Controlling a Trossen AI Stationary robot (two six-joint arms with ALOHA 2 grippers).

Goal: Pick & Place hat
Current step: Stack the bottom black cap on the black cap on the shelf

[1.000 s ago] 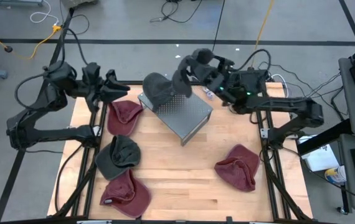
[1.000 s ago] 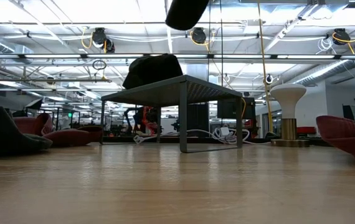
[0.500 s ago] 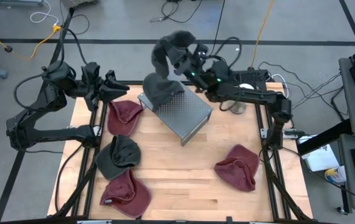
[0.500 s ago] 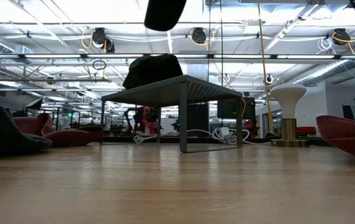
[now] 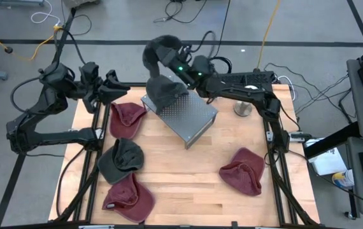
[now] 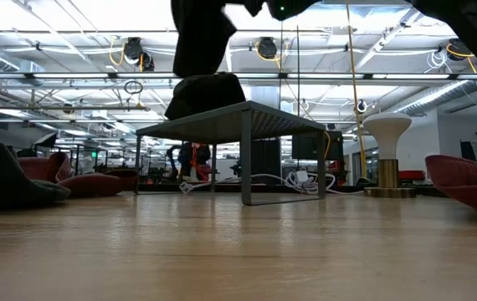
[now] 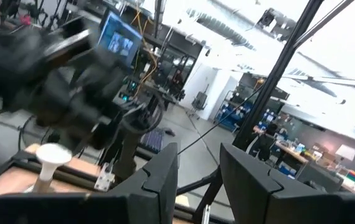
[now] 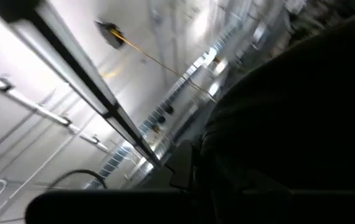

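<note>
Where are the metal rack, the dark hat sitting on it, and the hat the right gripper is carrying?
metal rack (image 5: 191, 117): high view, bare perforated top.
dark hat on the rack (image 5: 164, 90): high view, crown.
carried dark hat (image 5: 154, 52): high view, hanging fabric beyond the rack's far end, held by the right gripper (image 5: 176, 62).

the table (image 5: 188, 172) is pale wood with a smooth, faintly glossy finish that shows grain in the low view. the small stand (image 5: 188, 116) at its middle is grey metal with a perforated, matt top. the hats are soft matt cloth: a dark grey hat (image 5: 163, 90) lies on the stand, another grey hat (image 5: 120, 160) and maroon hats (image 5: 242, 170) lie rumpled. both arms look like matt black plastic and metal.
</note>
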